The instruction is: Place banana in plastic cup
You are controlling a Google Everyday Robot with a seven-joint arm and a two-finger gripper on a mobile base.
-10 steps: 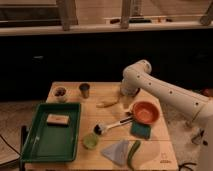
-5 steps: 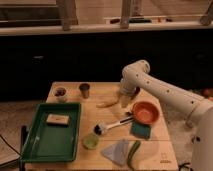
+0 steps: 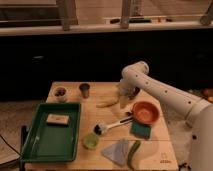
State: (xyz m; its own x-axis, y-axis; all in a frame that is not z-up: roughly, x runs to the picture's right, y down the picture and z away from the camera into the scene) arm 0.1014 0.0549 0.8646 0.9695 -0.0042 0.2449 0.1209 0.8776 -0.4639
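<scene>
Hanging just right of the banana [image 3: 105, 104], likely to grab it, the gripper [image 3: 124, 99] may be spread or closed, I cannot tell; the plastic cup [image 3: 90, 141] waits nearer.

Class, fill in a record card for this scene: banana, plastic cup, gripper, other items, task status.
banana: lying on the table, in its back half
plastic cup: near the front edge, beside the green tray, no banana in it
gripper: low over the table, just right of the banana
other items: orange bowl, brush, tumbler
task status: not yet done
</scene>
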